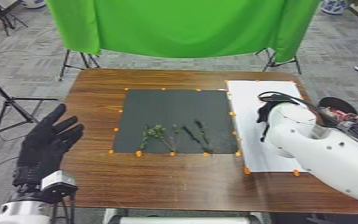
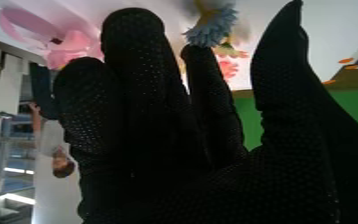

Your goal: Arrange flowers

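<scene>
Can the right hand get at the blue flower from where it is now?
Probably yes: the right hand is open, and the blue flower appears just past its fingertips, with nothing visible blocking the way. I can't judge the gap in depth, though.

Green sprigs (image 1: 160,132) and slender dark-green stems (image 1: 201,129) lie flat, spaced side by side, on the near half of the dark mat (image 1: 162,107). In the right wrist view, a pink bloom (image 2: 67,49), a spiky blue-grey bloom (image 2: 213,27) and a smaller coral-pink bloom (image 2: 229,68) show against a pale surface.
</scene>
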Robot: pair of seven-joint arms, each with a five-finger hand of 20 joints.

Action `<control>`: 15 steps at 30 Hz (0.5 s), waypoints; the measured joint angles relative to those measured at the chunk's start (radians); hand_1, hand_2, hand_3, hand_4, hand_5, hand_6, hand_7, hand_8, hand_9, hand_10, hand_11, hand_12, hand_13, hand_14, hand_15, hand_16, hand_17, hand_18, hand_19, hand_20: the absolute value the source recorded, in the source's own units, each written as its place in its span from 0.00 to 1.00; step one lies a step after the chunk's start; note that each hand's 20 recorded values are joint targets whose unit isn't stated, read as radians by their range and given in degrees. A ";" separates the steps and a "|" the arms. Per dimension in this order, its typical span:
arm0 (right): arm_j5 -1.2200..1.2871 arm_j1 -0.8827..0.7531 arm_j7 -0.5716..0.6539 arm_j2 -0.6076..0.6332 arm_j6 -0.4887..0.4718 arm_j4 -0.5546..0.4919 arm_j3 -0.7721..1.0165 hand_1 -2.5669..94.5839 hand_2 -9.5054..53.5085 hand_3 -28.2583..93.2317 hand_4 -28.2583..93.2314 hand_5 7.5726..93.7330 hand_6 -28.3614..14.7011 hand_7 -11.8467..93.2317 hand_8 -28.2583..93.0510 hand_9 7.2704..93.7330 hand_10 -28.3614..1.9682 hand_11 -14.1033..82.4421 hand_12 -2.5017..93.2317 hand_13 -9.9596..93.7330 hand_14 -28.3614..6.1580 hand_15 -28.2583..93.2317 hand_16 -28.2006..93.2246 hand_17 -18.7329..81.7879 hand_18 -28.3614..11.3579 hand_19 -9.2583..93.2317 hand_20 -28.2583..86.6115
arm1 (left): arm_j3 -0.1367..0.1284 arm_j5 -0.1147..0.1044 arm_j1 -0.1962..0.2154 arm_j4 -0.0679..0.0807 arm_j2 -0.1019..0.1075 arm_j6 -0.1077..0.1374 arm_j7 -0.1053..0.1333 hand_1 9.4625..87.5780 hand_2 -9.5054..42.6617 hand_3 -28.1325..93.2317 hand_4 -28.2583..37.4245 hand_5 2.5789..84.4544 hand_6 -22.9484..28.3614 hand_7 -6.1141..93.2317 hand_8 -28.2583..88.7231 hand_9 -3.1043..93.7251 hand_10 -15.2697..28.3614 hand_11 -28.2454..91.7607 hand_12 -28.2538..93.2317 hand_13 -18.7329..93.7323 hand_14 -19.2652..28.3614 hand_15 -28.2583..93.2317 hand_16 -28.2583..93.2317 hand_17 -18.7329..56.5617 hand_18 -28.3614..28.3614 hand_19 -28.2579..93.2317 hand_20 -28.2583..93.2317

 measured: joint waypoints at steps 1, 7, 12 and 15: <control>0.000 0.003 0.000 0.000 0.002 0.005 -0.002 0.44 0.11 0.84 0.08 0.56 0.46 0.27 0.17 0.70 0.19 0.34 0.18 0.84 0.44 0.71 0.32 0.79 0.40 1.00 0.20 | 0.004 -0.004 -0.002 0.001 0.006 0.000 0.006 0.26 0.32 0.77 0.12 0.40 0.62 0.17 0.17 0.35 0.78 0.47 0.32 0.34 0.94 0.69 0.13 0.14 0.96 0.65 0.27; 0.019 0.007 0.001 0.001 0.003 0.028 0.003 0.46 0.11 0.84 0.07 0.57 0.49 0.28 0.16 0.70 0.23 0.34 0.18 0.84 0.45 0.71 0.32 0.78 0.40 1.00 0.19 | 0.008 -0.012 -0.009 0.005 0.018 -0.002 0.011 0.26 0.32 0.76 0.12 0.40 0.62 0.17 0.17 0.35 0.78 0.47 0.32 0.34 0.95 0.69 0.13 0.14 0.96 0.65 0.27; 0.047 0.006 0.000 -0.002 0.001 0.044 0.000 0.46 0.10 0.84 0.07 0.55 0.51 0.28 0.16 0.70 0.24 0.34 0.18 0.84 0.45 0.71 0.32 0.78 0.40 1.00 0.19 | 0.008 -0.024 -0.010 0.007 0.027 -0.003 0.016 0.26 0.32 0.76 0.12 0.40 0.62 0.17 0.17 0.35 0.79 0.47 0.32 0.34 0.95 0.69 0.13 0.14 0.96 0.65 0.27; 0.056 0.004 -0.003 -0.009 0.002 0.052 -0.005 0.45 0.10 0.84 0.07 0.54 0.50 0.28 0.16 0.71 0.25 0.35 0.18 0.84 0.45 0.71 0.32 0.78 0.40 1.00 0.19 | 0.013 -0.027 -0.016 0.008 0.032 -0.003 0.019 0.26 0.32 0.76 0.12 0.40 0.62 0.17 0.17 0.35 0.78 0.47 0.32 0.34 0.95 0.69 0.13 0.14 0.96 0.65 0.27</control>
